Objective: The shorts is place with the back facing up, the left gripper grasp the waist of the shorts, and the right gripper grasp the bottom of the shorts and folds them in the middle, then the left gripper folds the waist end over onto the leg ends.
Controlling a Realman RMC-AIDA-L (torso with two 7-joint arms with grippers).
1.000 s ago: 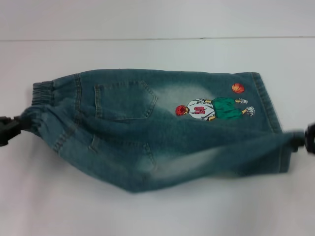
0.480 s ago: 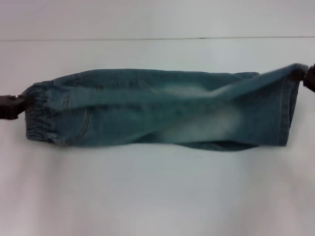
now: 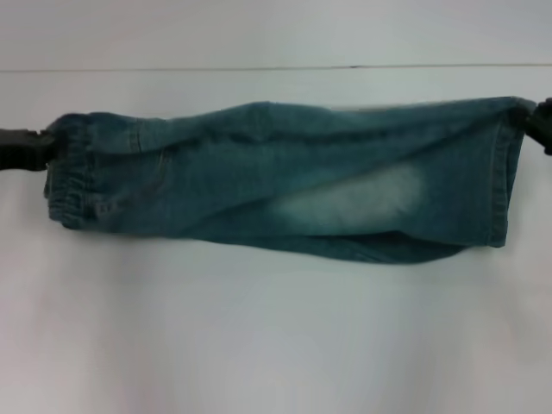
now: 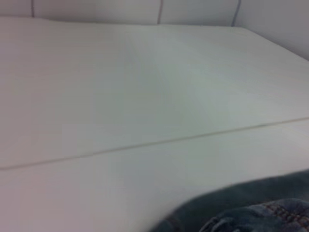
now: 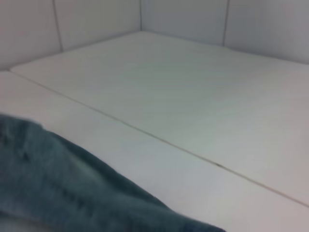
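A: Where do the shorts (image 3: 285, 185) lie?
B: Stretched as a long folded band across the white worktop (image 3: 276, 345), ruffled waist (image 3: 69, 177) at the left, leg ends (image 3: 504, 181) at the right.

A: And the fingers?
B: The left gripper (image 3: 39, 148) is clenched on the waist's far corner; the right gripper (image 3: 536, 121) pinches the far hem corner at the picture's edge.

A: Open room?
B: Bare worktop lies nearer the robot and beyond, crossed by a thin seam (image 3: 259, 67).
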